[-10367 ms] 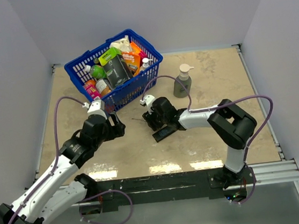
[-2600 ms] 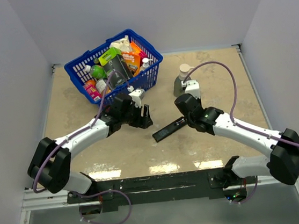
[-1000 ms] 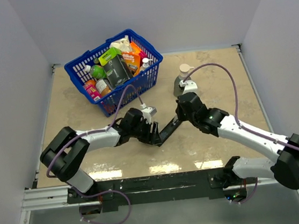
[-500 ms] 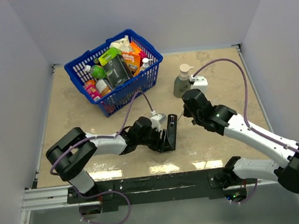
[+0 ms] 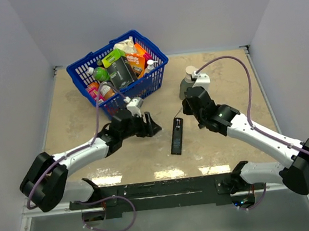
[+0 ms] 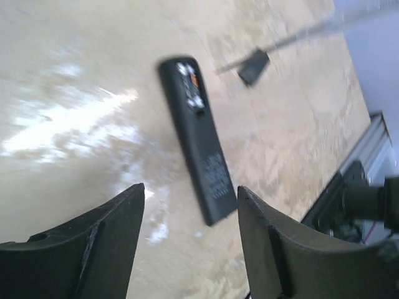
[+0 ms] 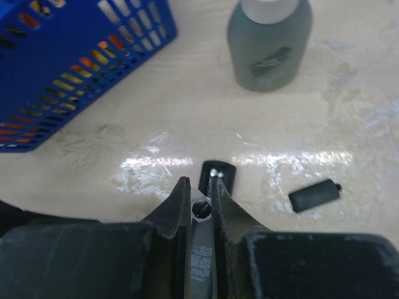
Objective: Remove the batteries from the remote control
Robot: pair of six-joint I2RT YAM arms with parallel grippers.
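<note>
1. Top external view: the slim, long black plastic remote control (image 5: 176, 136) lies flat on the beige marbled surface (image 5: 77, 121), between the two arms and near the middle. Its long side points roughly away from the arm bases.
2. The left gripper (image 5: 151, 128) sits low, just to the left of the remote control, and does not touch it. Its fingers are spread apart with nothing between them.
3. The right gripper (image 5: 186, 113) is by the far end of the remote control, reaching in from the right.
4. Left wrist view: the remote control (image 6: 198, 140) runs diagonally across the surface beyond the two dark, spread fingers (image 6: 100, 240). In the recessed slot at its far end are small silvery pieces and an orange spot. They look like the thin cylindrical batteries (image 6: 190, 84), but the blur leaves this uncertain.
5. A short flat black plastic cover piece (image 6: 254, 66) lies on the surface just to the right of that end, apart from the remote control.
6. Right wrist view: the right gripper (image 7: 199, 194) has its fingers drawn close together over the remote control (image 7: 219, 173). Something silvery shows in the narrow gap. I cannot tell whether it is pinched or simply lies in the slot below.
7. The cover piece (image 7: 315, 195) lies to the right, on its own.
8. A grey plastic pump bottle (image 7: 269, 43) stands farther back, and a blue plastic mesh basket (image 7: 75, 75) full of packaged goods is at the far left.
</note>
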